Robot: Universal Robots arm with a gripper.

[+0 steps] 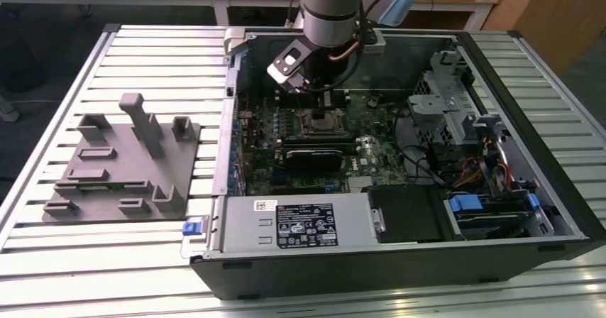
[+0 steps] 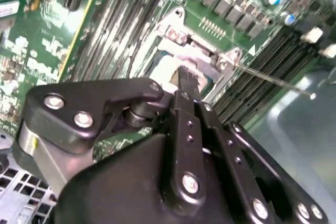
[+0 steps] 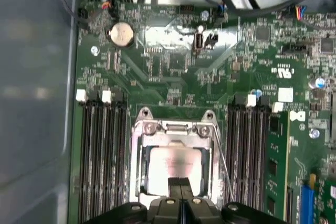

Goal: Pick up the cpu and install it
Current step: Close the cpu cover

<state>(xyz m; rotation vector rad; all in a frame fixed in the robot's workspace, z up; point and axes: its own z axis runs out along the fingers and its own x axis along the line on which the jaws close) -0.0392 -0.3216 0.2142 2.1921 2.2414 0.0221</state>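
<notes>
The gripper (image 3: 180, 182) has its two fingers pressed together, tips down on the silvery top of the cpu (image 3: 170, 167); nothing shows between them, so they look clenched rather than grasping. The cpu lies flat inside the socket frame (image 3: 173, 129) on the motherboard (image 3: 173, 66), so the step in hand appears to be the seating itself, with pickup and carry done. In the first wrist view the chip sits square within the metal frame, its edges parallel to the frame's sides.

Judged from this, the next move calls for a straight lift clear of the chip without dragging it, then securing the socket.

Room is tight. Memory slots (image 3: 102, 156) flank the socket at 9 o'clock and 3 o'clock in the first wrist view, and the thin retention lever (image 3: 224, 163) stands beside the frame's 3 o'clock edge. In the exterior view the computer case (image 1: 530, 190) walls surround the board, leaving upward as the open way.
</notes>
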